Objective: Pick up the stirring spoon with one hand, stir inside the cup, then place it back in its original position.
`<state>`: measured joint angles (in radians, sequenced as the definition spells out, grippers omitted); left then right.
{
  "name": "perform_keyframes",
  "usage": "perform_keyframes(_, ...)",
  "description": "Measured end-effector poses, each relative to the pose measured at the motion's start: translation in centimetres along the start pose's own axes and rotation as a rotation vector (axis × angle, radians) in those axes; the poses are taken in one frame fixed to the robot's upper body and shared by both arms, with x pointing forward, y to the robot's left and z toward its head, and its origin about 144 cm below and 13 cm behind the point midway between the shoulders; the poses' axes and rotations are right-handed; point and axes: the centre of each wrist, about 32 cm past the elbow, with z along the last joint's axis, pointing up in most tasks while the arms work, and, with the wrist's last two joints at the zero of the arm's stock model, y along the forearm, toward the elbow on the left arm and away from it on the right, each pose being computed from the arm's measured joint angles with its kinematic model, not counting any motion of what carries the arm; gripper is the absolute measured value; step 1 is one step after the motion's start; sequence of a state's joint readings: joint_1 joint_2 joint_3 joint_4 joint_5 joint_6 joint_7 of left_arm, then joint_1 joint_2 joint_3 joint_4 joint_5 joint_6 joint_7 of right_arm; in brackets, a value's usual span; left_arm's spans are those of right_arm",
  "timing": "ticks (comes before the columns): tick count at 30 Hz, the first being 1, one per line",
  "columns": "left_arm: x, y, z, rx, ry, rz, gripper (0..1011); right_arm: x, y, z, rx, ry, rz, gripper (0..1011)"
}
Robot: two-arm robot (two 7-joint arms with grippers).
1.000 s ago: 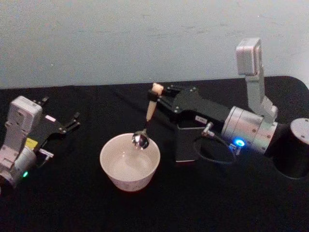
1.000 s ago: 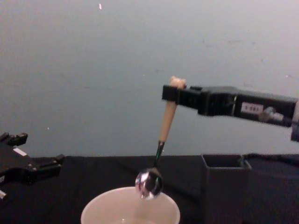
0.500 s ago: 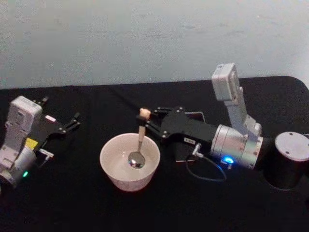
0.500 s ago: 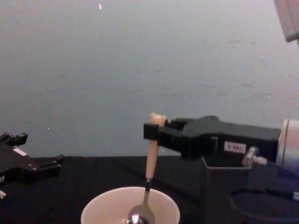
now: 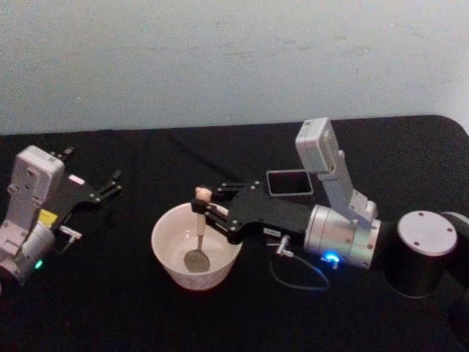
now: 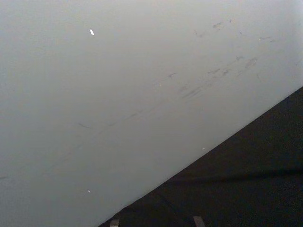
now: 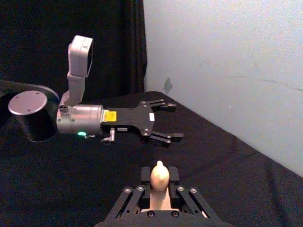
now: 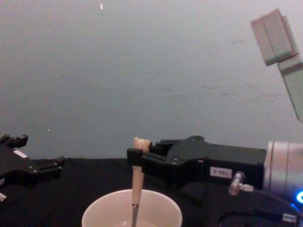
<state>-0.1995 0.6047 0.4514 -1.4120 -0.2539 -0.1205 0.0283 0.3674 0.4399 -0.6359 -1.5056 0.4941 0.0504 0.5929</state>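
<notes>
The black desk [image 5: 110, 308] carries everything. My right end effector [image 5: 204, 210] reaches in over the cream cup [image 5: 183, 277], pinching the spoon [image 5: 198, 229] just under its bear head. My left end effector [image 5: 94, 164] is parked at the desk's left, spread open. The dark holder [image 5: 289, 182] stands behind the right arm. The spoon stands nearly upright, with its bowl down inside the cup.

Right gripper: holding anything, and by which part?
The right gripper holds the stirring spoon by the top of its cream handle, bowl down in the cup. The left gripper holds nothing.
</notes>
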Motion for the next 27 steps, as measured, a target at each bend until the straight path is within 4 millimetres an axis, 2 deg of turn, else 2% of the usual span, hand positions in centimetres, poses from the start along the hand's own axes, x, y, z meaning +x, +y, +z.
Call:
perform_keyframes(15,0.0,0.0,0.0,0.0,0.0,0.0,1001,-0.6,1.9,-0.8,-0.011,0.001,0.004,214)
perform_keyframes(27,0.0,0.0,0.0,0.0,0.0,0.0,1001,0.0,3.0,-0.6,0.0,0.001,-0.046,214)
